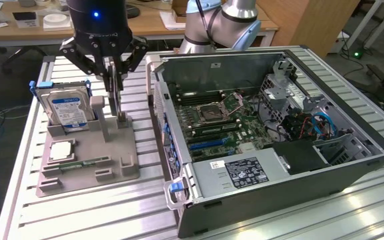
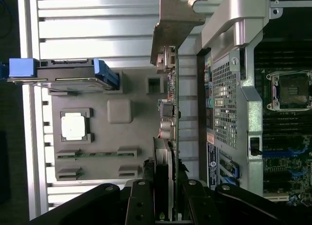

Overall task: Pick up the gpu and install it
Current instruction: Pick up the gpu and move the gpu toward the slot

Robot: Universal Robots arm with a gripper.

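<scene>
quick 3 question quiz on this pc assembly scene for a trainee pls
1. True or false: the gripper is clamped on the hard drive.
2. Which part does it grip? A) the gpu B) the memory stick C) the processor chip
3. Fill in: the upward-facing side of the computer case is ____ (open or covered).

Key: 1 false; 2 A; 3 open
</scene>
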